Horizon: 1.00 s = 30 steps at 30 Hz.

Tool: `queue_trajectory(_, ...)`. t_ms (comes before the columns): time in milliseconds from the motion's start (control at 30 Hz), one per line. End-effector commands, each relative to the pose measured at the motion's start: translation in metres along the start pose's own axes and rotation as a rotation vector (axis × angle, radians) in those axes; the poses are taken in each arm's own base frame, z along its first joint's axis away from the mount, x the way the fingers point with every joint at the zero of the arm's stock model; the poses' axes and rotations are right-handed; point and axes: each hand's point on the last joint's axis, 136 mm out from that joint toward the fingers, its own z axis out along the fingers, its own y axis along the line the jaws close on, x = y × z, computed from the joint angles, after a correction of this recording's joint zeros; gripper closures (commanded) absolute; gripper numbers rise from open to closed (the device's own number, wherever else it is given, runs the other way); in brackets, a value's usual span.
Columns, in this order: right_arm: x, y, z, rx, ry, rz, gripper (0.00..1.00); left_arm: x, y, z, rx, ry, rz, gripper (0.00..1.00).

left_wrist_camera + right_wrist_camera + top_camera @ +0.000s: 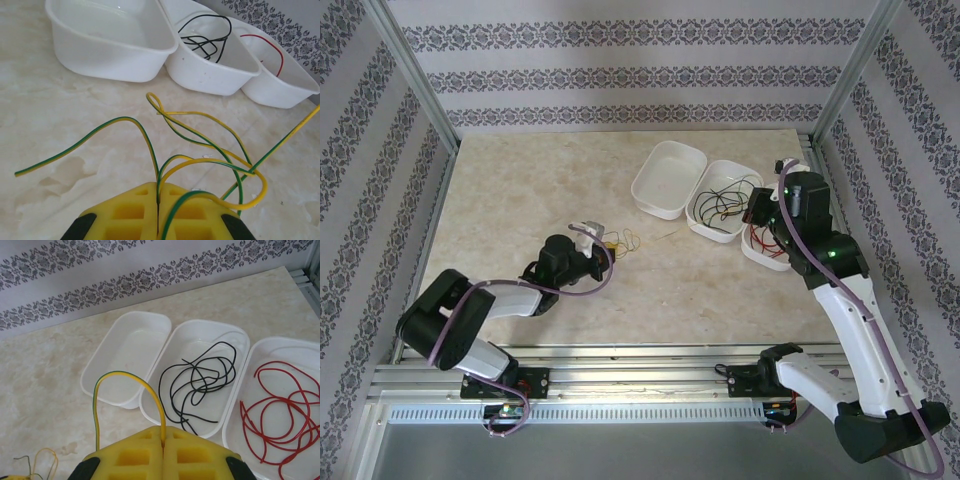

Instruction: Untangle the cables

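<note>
Closest to us, in the left wrist view, the left gripper (158, 194) has its yellow fingers pressed together on the yellow-green cable (122, 119). The cable spills in loose loops over the table (45, 125), with one free end lying toward 9 o'clock and one strand running off the frame toward 2 o'clock. The right wrist view adds something that view lacks: the right gripper (163, 436), also clamped tight, pinches a yellow-green strand that arches up from its pads and drops back toward 7 o'clock. The floor loops show small at 8 o'clock of that frame. We cannot trace the arch to those loops in any one picture. From above, the left gripper (592, 237) sits near the table's middle with the loops just at its 3 o'clock. The right gripper (763, 212) hangs over the trays toward 2 o'clock, its arm hiding part of the right tray. Farther out, we count three white trays touching in a row: the empty tray (127, 355), the middle tray (192, 337) holding the black cable (200, 380), and the right tray (285, 350) holding the red cable (280, 410). That makes three cables and two grippers.
</note>
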Motion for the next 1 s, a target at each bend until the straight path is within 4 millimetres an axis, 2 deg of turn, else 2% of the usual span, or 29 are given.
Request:
queue_trajectory(0,-0.051,-0.020,-0.035,0.115,-0.201,-0.012,1.00,0.046,0.043,-0.016,-0.175,0.156,-0.029,0.89)
queue_trajectory(133,-0.060,-0.025,-0.047,0.145,-0.242,-0.020,1.00,0.044,0.060,-0.023,-0.242,0.146,-0.075,0.75)
queue_trajectory(167,-0.060,-0.024,-0.047,0.132,-0.245,-0.016,1.00,0.043,0.061,-0.023,-0.243,0.138,-0.088,0.75)
queue_trajectory(233,-0.056,-0.018,-0.043,0.094,-0.232,-0.004,1.00,0.041,0.061,-0.020,-0.228,0.126,-0.104,0.75)
queue_trajectory(333,-0.047,-0.010,-0.034,0.045,-0.189,0.015,1.00,0.039,0.058,-0.013,-0.200,0.119,-0.125,0.80)
queue_trajectory(433,-0.046,-0.002,-0.033,0.001,-0.173,0.020,1.00,0.037,0.057,-0.010,-0.189,0.117,-0.133,0.87)
queue_trajectory(500,-0.049,0.008,-0.035,-0.042,-0.159,0.007,1.00,0.034,0.055,-0.008,-0.176,0.117,-0.134,0.87)
queue_trajectory(600,-0.052,0.028,-0.035,-0.106,-0.135,-0.030,1.00,0.029,0.046,-0.005,-0.128,0.122,-0.120,0.80)
queue_trajectory(800,-0.065,0.076,-0.031,-0.163,-0.149,-0.172,1.00,0.014,0.039,0.004,-0.093,0.135,-0.127,0.52)
queue_trajectory(967,-0.081,0.115,-0.012,-0.218,-0.171,-0.236,1.00,0.019,0.044,0.014,-0.123,0.223,-0.077,0.45)
